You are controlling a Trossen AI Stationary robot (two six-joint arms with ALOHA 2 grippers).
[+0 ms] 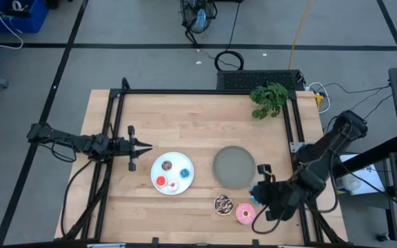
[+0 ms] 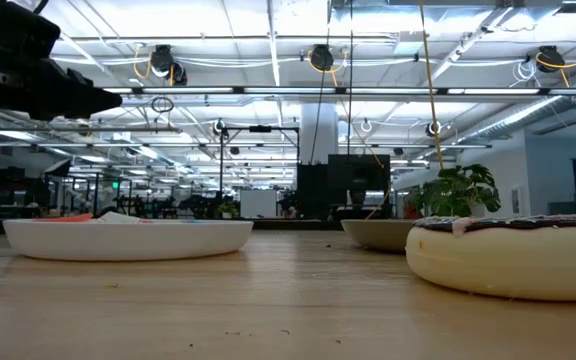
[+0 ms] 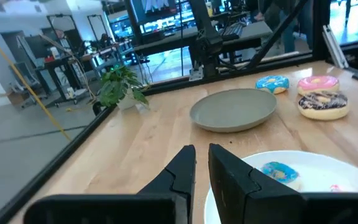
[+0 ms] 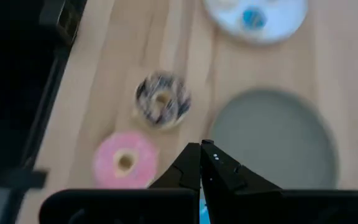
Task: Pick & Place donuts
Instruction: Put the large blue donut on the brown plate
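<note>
One blue donut (image 1: 254, 191) under right hand (image 1: 259, 195)

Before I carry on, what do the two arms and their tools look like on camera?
Both arms are dark, near black, built of jointed tubular links with black cables looped alongside. The left tool ends in two slim, tapered dark fingers with angular, wedge-shaped faces, behind a short crossbar. The right tool looks the same: matte black pointed fingers on a blocky black body. No markings show.
</note>
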